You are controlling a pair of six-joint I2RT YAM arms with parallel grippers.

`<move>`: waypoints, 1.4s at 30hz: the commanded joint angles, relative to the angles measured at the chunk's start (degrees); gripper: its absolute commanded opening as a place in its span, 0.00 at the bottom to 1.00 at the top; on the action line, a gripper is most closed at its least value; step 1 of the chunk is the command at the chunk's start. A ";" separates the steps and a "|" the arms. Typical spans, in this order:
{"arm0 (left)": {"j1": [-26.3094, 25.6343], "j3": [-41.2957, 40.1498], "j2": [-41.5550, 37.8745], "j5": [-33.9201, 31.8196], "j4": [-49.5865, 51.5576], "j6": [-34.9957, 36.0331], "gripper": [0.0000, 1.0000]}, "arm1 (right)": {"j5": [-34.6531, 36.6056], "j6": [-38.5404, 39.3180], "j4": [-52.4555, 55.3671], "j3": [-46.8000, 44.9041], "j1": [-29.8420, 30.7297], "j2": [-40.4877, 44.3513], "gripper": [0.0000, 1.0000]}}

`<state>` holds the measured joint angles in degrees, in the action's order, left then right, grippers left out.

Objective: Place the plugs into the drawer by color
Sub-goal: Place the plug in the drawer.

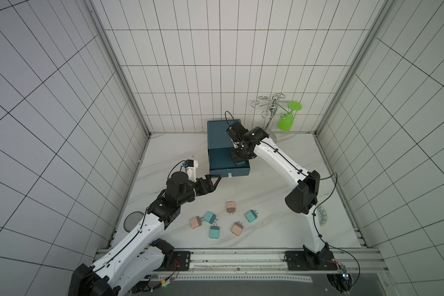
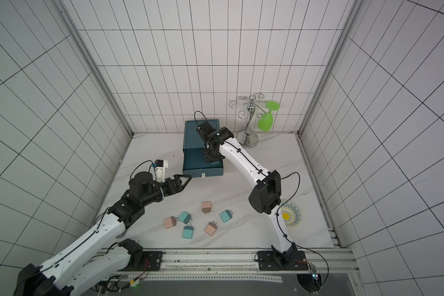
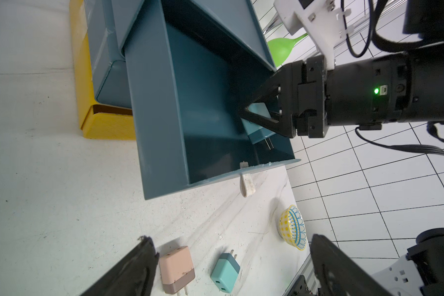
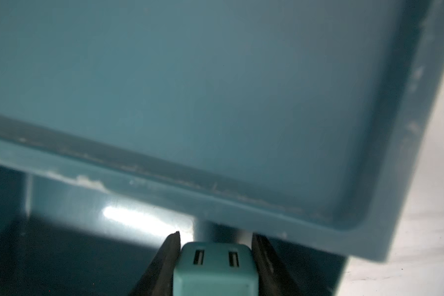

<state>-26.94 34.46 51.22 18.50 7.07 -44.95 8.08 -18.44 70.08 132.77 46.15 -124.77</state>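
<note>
Inside the pulled-out drawer (image 1: 228,172), we see the right gripper (image 4: 215,237) clamped on a teal plug (image 4: 214,271), close to the side wall. The left gripper (image 1: 217,183) hovers by the drawer's front corner, jaws spread wide, holding nothing. On the table (image 1: 267,230) lie three other teal plugs (image 1: 210,217) and three pink plugs (image 1: 231,206), apart from the drawer.
</note>
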 commanded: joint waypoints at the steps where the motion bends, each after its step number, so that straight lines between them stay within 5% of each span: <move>1: 0.14 -0.27 0.53 0.17 -1.26 1.18 0.96 | 3.12 -1.17 0.79 3.37 0.17 -2.56 0.09; 7: 0.13 -0.09 1.00 -0.90 -0.95 1.62 0.96 | 3.05 -1.69 1.11 4.30 0.48 -4.51 0.17; 13: 0.13 0.08 2.96 0.34 -1.35 1.87 0.79 | 2.88 -1.56 0.82 4.56 0.78 -2.81 0.46; 22: 0.13 3.55 9.21 -2.47 1.65 3.35 0.73 | -0.55 -1.16 0.88 3.94 1.40 4.73 0.47; 33: 0.97 6.94 12.73 -9.17 3.69 5.96 0.76 | -3.73 -0.29 -8.51 -15.68 0.51 20.46 0.52; 35: 0.93 7.15 13.38 -7.12 3.37 5.61 0.76 | -8.13 -0.14 -12.76 -16.33 -1.12 18.20 0.51; 38: 0.61 8.45 13.26 -6.01 6.23 6.54 0.76 | -14.94 1.76 -1.79 -2.88 -2.66 6.90 0.36; 42: 1.43 6.86 11.89 -9.55 4.00 6.24 0.76 | -10.37 0.98 -10.64 -14.30 -1.30 15.41 0.42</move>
<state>-26.35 41.08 64.14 11.40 12.23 -39.68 -2.35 -17.76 61.45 122.89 44.21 -115.31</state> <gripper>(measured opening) 0.761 0.411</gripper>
